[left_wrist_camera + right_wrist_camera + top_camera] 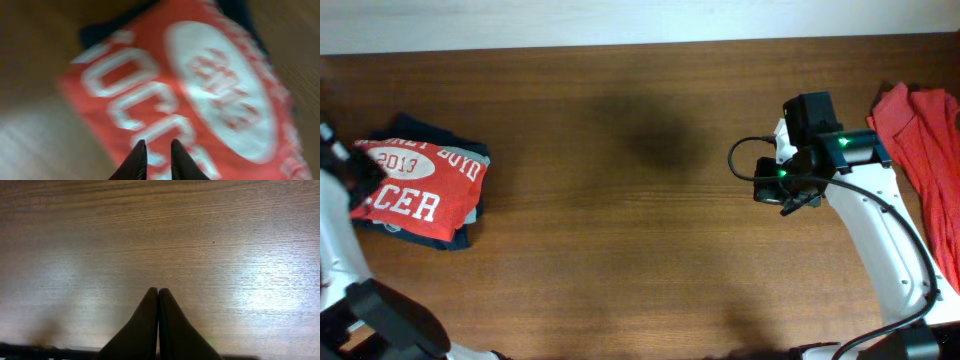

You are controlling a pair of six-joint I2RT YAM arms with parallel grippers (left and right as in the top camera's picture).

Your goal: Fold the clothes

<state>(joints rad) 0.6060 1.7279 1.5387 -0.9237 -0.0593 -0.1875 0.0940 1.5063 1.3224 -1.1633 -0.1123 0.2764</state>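
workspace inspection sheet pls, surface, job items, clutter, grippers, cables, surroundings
surface: dark wood-grain table, glare patches in the right wrist view
job's things: folded red shirt with white SOCCER 2013 print, on top of a stack at far left; unfolded red shirt bunched at the right edge
clutter: navy garment under the folded shirt
grippers: left gripper a little open over the print, holding nothing, view blurred; right gripper shut and empty over bare wood
cables: black cable looped beside the right wrist
surroundings: pale strip beyond the table's far edge; nothing else seen
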